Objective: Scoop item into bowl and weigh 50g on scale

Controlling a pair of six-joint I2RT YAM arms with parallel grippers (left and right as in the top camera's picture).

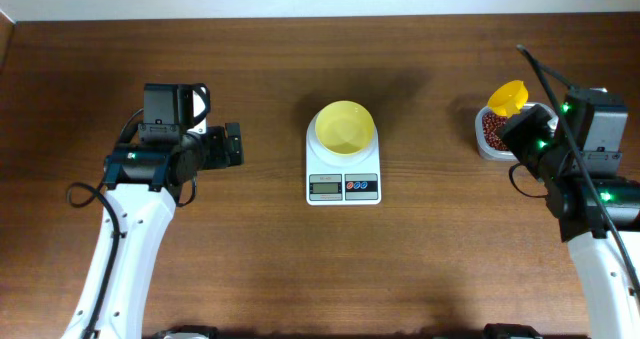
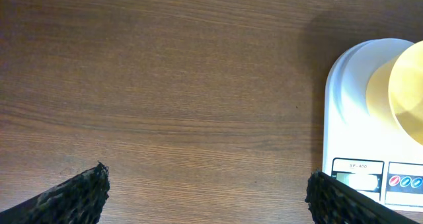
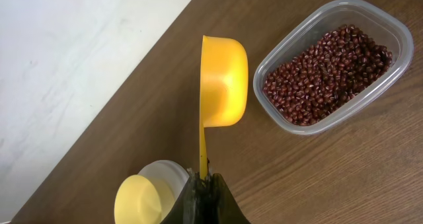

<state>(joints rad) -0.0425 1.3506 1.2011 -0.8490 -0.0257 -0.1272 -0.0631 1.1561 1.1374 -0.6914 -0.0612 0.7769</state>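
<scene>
The pale-yellow bowl (image 1: 346, 127) stands empty on the white scale (image 1: 343, 185) at the table's middle. The reddish-brown beans (image 3: 329, 71) lie in a clear rectangular container (image 3: 403, 44) at the right (image 1: 493, 131). My right gripper (image 3: 205, 182) is shut on the handle of a yellow scoop (image 3: 225, 82). The scoop is held on edge beside the container, its cup (image 1: 507, 97) to the container's far-left corner. My left gripper (image 2: 208, 191) is open and empty over bare table left of the scale (image 2: 360, 118).
The table's far edge (image 3: 149, 49) runs close behind the scoop and container, with a white floor beyond. Bare wood lies between the scale and each arm.
</scene>
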